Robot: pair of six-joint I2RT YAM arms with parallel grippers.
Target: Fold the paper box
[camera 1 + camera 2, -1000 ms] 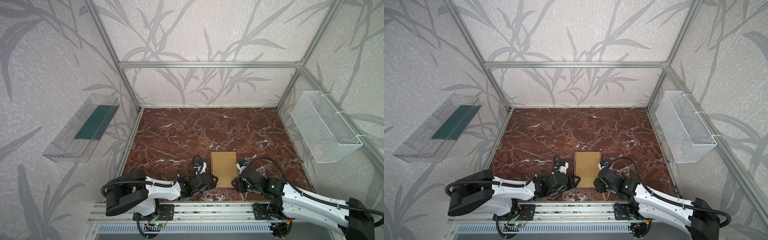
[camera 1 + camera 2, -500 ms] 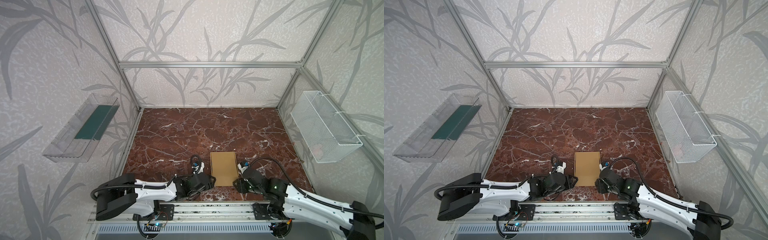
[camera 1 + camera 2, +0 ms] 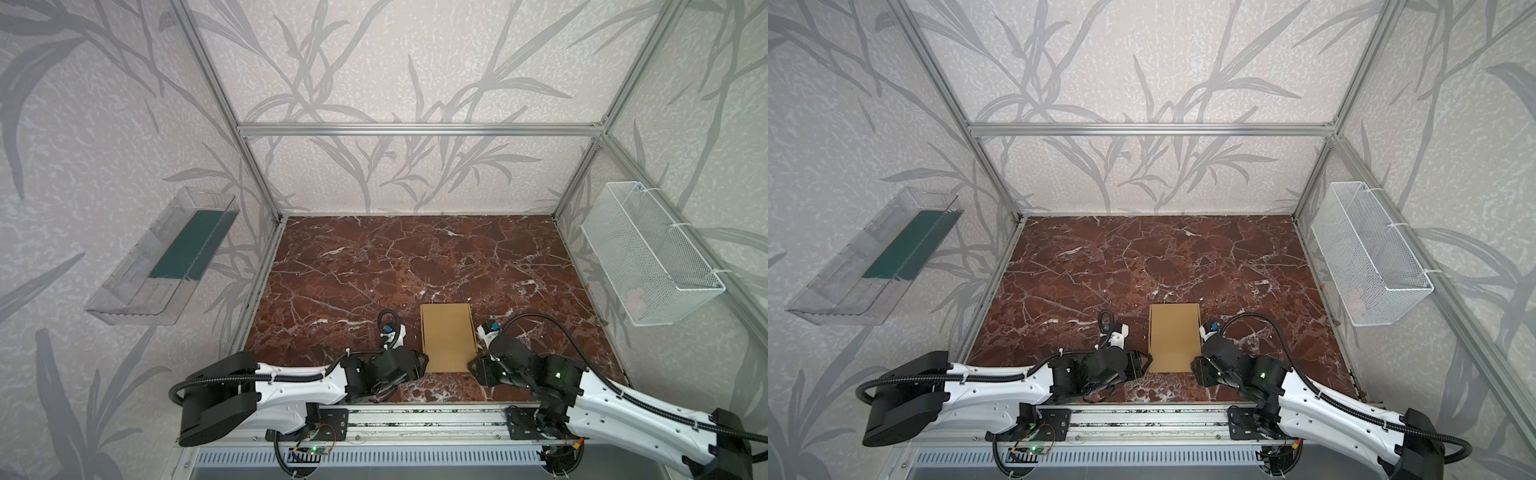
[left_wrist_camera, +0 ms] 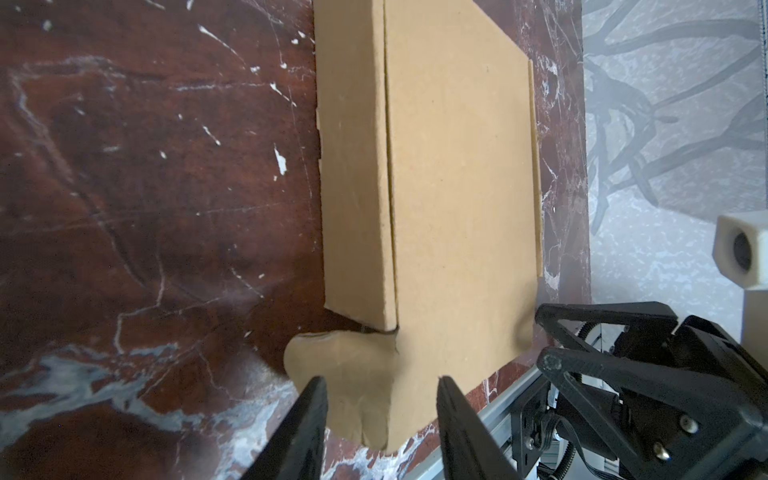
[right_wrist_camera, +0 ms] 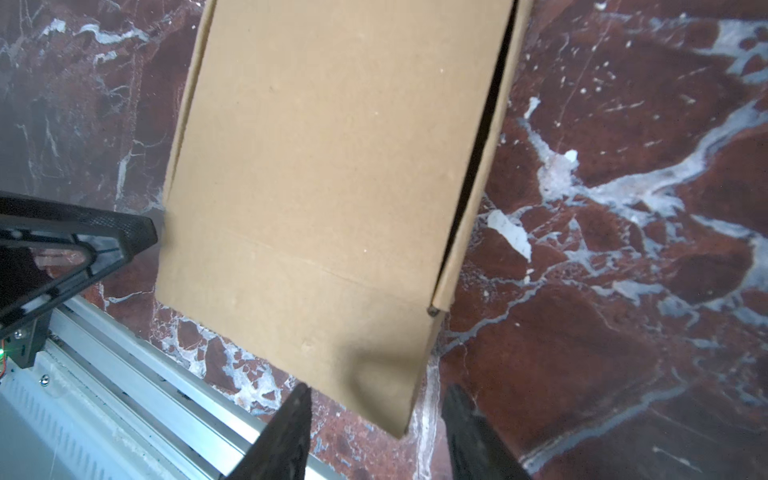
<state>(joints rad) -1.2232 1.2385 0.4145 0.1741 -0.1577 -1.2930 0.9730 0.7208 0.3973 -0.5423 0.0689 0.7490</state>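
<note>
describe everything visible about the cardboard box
The cardboard box is plain tan, unprinted, lying flat on the marble table near its front edge. Narrow flaps run along both long sides; a rounded tab sticks out at one near corner. Its near corners sit inside the open left tool and right tool.

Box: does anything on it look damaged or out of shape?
Yes. The box has a dent close to its near right corner, seen in the right wrist view. The tab at its near left corner looks crumpled and rounded rather than flat.
</note>
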